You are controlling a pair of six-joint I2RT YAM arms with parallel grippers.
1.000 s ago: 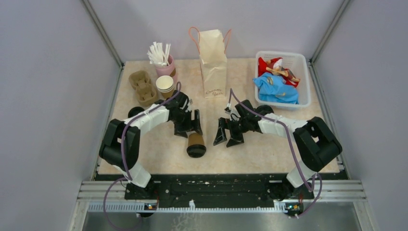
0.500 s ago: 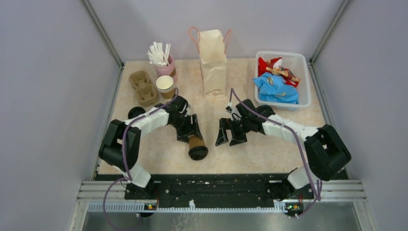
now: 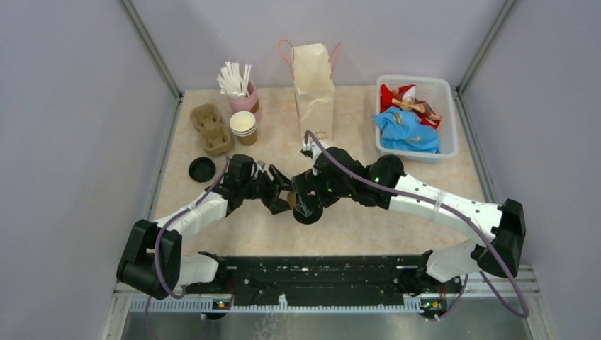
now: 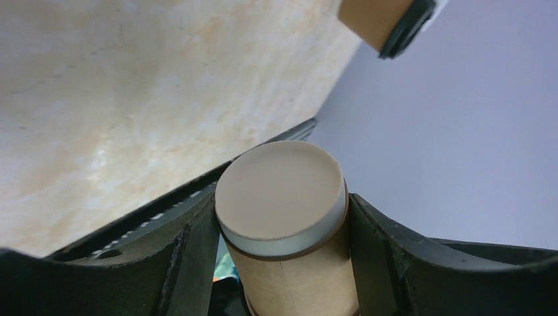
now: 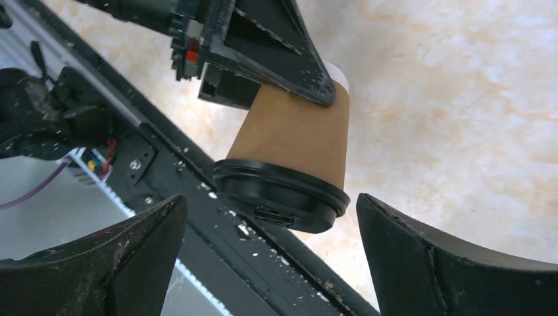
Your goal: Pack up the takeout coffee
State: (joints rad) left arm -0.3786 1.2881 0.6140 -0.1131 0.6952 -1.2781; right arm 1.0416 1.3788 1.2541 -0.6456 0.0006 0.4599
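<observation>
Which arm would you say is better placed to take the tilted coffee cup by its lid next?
Right, probably: the right claw, open, straddles the lid end of the cup, while the left claw grips its base.

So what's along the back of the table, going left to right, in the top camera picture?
Cardboard cup carrier → pink cup of straws → paper bag → clear plastic bin. The stack of brown cups sits right in front of the pink cup, so it is left out.
</observation>
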